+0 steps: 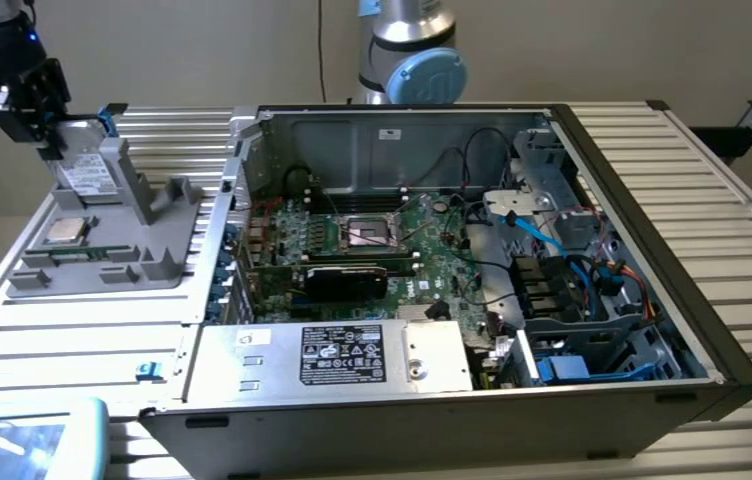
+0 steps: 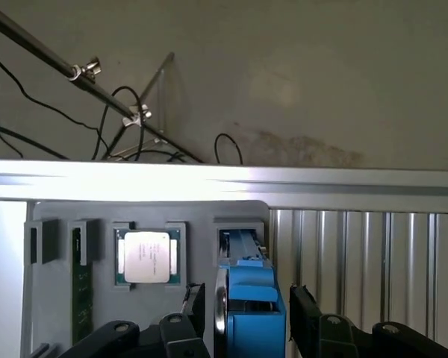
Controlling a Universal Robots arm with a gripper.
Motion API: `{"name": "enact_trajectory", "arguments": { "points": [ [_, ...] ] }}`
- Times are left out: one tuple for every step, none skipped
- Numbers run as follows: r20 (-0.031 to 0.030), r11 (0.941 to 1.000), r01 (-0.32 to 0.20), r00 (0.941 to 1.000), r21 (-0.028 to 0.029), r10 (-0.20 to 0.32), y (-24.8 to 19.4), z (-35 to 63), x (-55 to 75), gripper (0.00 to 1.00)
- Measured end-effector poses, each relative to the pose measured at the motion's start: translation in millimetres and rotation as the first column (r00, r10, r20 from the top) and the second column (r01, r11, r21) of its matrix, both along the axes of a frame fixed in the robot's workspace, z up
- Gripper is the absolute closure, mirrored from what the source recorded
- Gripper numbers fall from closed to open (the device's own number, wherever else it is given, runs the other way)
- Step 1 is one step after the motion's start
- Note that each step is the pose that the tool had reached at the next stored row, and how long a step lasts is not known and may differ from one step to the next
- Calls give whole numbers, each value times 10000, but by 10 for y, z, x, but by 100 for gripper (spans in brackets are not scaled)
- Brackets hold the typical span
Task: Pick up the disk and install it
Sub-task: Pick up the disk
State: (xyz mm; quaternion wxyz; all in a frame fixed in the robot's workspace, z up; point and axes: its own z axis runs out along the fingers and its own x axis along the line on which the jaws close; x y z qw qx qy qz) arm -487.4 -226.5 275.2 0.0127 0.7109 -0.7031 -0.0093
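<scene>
The disk (image 1: 84, 177), silver-grey with a white label and a bright blue carrier, stands on edge in a slot of the grey fixture (image 1: 149, 262) at the exterior view's left. My gripper (image 1: 53, 143) hangs right over its top end. In the wrist view the disk's blue carrier (image 2: 250, 302) lies between my two black fingers (image 2: 197, 302), with a narrow gap showing on each side. My gripper (image 2: 248, 309) is open and straddles the disk, which still sits in its slot.
The fixture also holds a square silver processor chip (image 2: 147, 256) and a green memory stick (image 2: 81, 294). The open computer case (image 1: 616, 150) fills the exterior view's middle, with a silver box (image 1: 336, 355) at its front and blue-railed bays (image 1: 576, 362) at its right. Ribbed metal table (image 1: 83, 330) lies around.
</scene>
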Motion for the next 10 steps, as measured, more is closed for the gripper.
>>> {"name": "enact_trajectory", "arguments": {
  "points": [
    [1,10000,0,10000,6,0,0,-4,0,43],
    [-1,10000,-1,10000,12,1,0,-6,0,43],
    [-2,10000,0,10000,20,0,0,-7,0,43],
    [-2,10000,0,10000,29,0,0,-9,0,43],
    [0,10000,0,10000,34,0,0,-11,0,43],
    [-1,10000,0,10000,36,0,0,-12,0,43],
    [-1,10000,0,10000,37,0,0,-13,0,43],
    [-1,10000,0,10000,37,0,0,-14,0,43],
    [0,10000,0,10000,37,0,0,-15,-1,43],
    [1,10000,0,10000,38,0,0,-17,-1,43]
  ]
}}
